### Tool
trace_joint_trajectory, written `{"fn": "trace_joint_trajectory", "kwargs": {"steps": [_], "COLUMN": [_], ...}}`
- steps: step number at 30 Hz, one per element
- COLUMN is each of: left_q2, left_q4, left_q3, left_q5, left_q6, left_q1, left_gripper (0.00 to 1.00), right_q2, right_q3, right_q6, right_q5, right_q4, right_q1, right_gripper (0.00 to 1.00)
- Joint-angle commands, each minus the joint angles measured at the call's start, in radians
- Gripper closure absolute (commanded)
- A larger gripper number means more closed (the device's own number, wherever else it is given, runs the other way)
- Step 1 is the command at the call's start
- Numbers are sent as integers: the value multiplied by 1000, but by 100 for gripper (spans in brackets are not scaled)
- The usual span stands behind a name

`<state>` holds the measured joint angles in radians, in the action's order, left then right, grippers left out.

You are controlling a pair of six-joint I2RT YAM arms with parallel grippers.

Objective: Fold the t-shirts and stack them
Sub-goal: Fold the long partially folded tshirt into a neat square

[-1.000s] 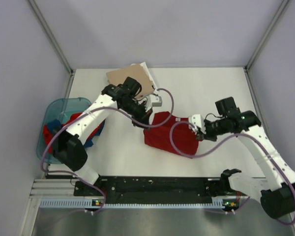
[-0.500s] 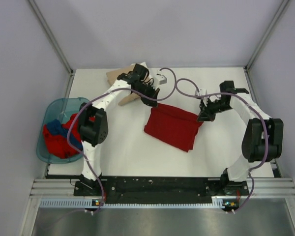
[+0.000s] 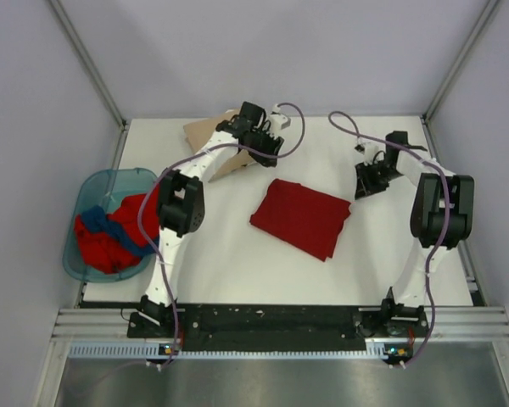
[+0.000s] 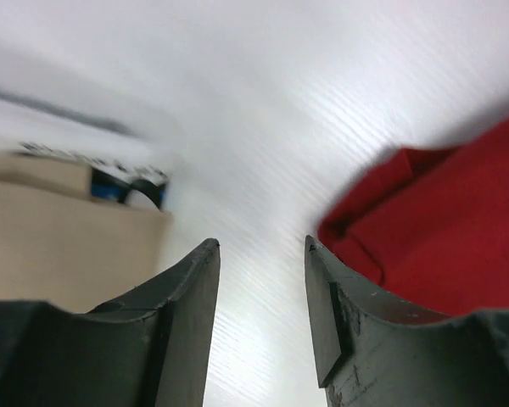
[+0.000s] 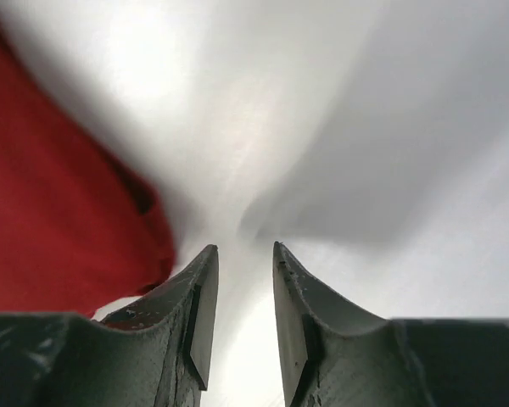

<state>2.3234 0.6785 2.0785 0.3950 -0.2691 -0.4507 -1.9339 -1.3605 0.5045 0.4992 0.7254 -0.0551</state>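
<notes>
The folded red tee (image 3: 301,217) lies mid-worktop (image 3: 220,254). The left gripper (image 4: 261,246) and right gripper (image 5: 244,248) are both released and empty, near the tee's far edge but not touching it.

Left gripper (image 4: 260,246) at bottom of frame, two dark fingers (image 4: 191,314) parted, only white table (image 4: 263,102) showing through the gap, nothing between the pads. Table surface has fine ribbing, upper part blurred. Right side: dark red t-shirt (image 4: 441,229) lying on the table, layered edge with a crease facing the gripper, near the right finger but not touching. Left side: tan item (image 4: 59,229), flat, can't tell cloth or card. Small blue and black bit (image 4: 131,188) at its top right corner, too blurred to identify
</notes>
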Motion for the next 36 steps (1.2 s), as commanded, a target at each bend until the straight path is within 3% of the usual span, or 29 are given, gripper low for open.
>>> {"fn": "trace_joint_trajectory", "kwargs": {"steps": [1,5,8,12,16,20,30,36], "left_q2": [12,-152,-225,-164,-23,70,142,85], "left_q4": [18,-45,-59,-74,7,46,-85,-97], "left_q3": [172,-107,-231,-215,-57,34,110,164], "left_q5": [-21,116,157,176,137,79,-126,-182], "left_q6": [-5,-97,-160,-113,-62,-1,178,226], "left_q1": [4,-28,-63,-71,-68,-65,-39,0], "left_gripper": [53,59,63,72,79,81,75,52], "right_q2": [10,192,359,490,461,307,17,64], "right_q3": [-77,91,260,461,587,512,224,107], "right_q6": [-420,-642,-754,-940,-1073,-1066,-1055,-951], "right_q5": [-208,-185,-249,-214,-88,-123,-194,-208], "right_q4": [-81,-156,-234,-394,-622,-614,-523,-436], "right_q1": [-45,-28,17,93,123,121,83,83], "right_gripper": [68,68,66,65,65,69,68,59]}}
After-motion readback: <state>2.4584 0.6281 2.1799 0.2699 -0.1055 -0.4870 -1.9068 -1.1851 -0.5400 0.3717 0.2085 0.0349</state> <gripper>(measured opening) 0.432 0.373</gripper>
